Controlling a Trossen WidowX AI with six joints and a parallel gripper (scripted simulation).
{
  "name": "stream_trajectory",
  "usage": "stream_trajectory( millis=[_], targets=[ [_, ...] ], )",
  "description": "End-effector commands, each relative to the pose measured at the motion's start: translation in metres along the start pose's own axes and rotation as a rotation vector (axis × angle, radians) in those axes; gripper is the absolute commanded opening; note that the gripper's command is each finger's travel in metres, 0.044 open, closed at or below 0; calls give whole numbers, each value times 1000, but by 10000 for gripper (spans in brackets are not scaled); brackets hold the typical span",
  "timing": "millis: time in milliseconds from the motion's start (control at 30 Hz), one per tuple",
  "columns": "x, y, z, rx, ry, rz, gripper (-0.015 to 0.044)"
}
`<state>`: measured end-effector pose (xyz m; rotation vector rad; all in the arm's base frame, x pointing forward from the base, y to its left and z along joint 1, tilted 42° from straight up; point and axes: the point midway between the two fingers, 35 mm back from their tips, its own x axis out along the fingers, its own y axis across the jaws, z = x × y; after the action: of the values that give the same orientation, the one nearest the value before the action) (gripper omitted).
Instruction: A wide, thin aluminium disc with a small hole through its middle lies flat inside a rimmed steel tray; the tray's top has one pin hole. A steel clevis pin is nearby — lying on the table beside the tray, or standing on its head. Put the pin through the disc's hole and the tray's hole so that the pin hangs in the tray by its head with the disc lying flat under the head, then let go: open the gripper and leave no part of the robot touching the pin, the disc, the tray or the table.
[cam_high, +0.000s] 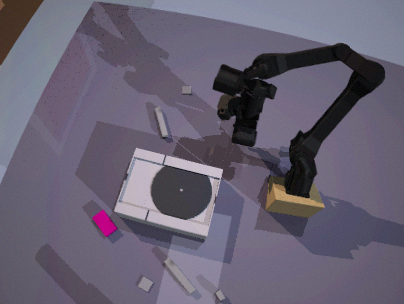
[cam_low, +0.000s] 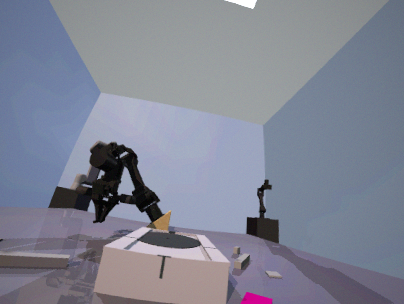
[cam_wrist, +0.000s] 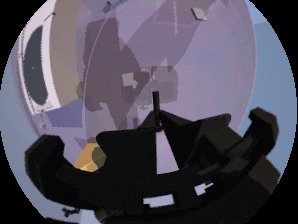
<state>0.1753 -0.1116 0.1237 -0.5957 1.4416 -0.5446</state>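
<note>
The dark grey aluminium disc (cam_high: 181, 202) (cam_low: 170, 240) (cam_wrist: 34, 70) lies flat in the pale rimmed tray (cam_high: 175, 226) (cam_low: 130, 277) (cam_wrist: 62, 60), toward the tray's side nearest the arm base. A small light spot marks its middle hole; the tray's pin hole cannot be made out. My gripper (cam_low: 98, 221) (cam_wrist: 156, 112) points down beside the tray, clear of it. It is shut on the pin (cam_wrist: 156, 106), a thin dark rod standing out past the fingertips in the wrist view. The pin's head cannot be made out. In the top view the arm hides the fingertips and the pin.
A magenta block (cam_high: 104, 223) (cam_low: 257, 299) lies beyond the tray. Pale bars (cam_high: 161, 122) (cam_high: 179, 276) lie on either side of the tray. Small pale blocks (cam_high: 186, 90) (cam_high: 145, 283) (cam_high: 220, 295) lie farther out. A yellow block (cam_high: 292, 204) (cam_low: 162, 221) (cam_wrist: 90, 157) is at my arm's base.
</note>
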Motion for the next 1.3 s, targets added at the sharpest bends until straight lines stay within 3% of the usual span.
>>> stream_trajectory(
  millis=[0,767,1167,1267],
  targets=[
    [6,1,0,-4,0,3,0],
    [44,2,-1,-4,0,1,0],
    [46,2,-1,-4,0,1,0],
    [45,2,-1,-6,2,-1,79]
  ],
)
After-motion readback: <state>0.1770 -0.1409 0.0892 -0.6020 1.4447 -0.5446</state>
